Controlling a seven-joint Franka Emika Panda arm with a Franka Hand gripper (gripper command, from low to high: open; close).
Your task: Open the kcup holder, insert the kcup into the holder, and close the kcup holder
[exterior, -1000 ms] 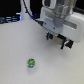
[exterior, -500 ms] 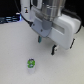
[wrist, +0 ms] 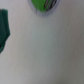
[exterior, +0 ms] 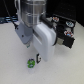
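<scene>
- You are looking at the gripper (exterior: 37, 56) hanging just above the white table (exterior: 12, 70), beside the kcup (exterior: 31, 63), which is sitting alone on the surface at the near edge of the scene; whether the fingers are wide or narrow you cannot tell, since the arm's white housing is covering them.
- You are risking a nudge rather than a grasp: the pod is small, round and light, so a finger landing on its rim is likely sending it rolling or skidding away.
- You are working half blind in the wrist view, where the kcup (wrist: 46, 4) is showing only as a blurred green arc at the frame's border, suggesting it is not centred under the gripper; a dark green shape at another border cannot be identified.
- You are also facing the holder (exterior: 66, 31) already standing open, well apart at the back on the exterior view's right; carrying the pod there is needing no free gripper to open the drawer.
</scene>
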